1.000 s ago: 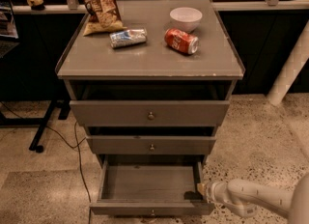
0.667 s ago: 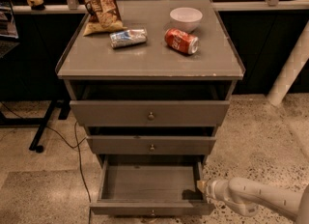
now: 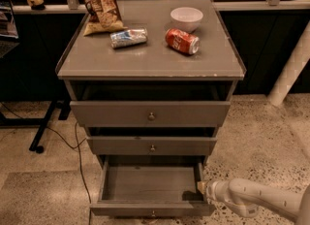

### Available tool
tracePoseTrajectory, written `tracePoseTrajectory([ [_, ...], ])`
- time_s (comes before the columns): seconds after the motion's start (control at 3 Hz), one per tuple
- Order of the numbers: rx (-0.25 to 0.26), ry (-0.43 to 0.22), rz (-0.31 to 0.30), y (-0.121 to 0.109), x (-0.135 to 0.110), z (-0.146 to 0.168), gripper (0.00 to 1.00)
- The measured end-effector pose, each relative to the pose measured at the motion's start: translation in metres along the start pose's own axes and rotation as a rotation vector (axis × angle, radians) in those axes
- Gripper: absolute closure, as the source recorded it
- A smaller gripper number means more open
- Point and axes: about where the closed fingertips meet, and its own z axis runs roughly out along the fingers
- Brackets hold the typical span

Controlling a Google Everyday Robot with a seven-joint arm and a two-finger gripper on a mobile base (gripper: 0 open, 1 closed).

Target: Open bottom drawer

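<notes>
The bottom drawer of the grey cabinet is pulled far out, and its plain grey inside shows empty. Its slim front panel with a small round knob lies at the lower edge of the view. My gripper comes in from the lower right on a white arm and sits at the drawer's right side wall, near its front corner. The middle drawer and the top drawer stand slightly out.
On the cabinet top lie a chip bag, a crushed silver can, a red soda can and a white bowl. A cable and a stand foot are on the floor at the left. A white post stands at the right.
The view has not shifted. My gripper stays at the right side of the open bottom drawer, with little visible movement.
</notes>
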Motion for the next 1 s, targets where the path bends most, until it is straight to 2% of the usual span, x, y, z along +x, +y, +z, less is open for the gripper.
tracePoseTrajectory([
  [0.33, 0.0, 0.0, 0.0, 0.0, 0.0, 0.0, 0.12],
  [0.67, 0.0, 0.0, 0.0, 0.0, 0.0, 0.0, 0.0],
  [1.0, 0.0, 0.0, 0.0, 0.0, 0.0, 0.0, 0.0],
])
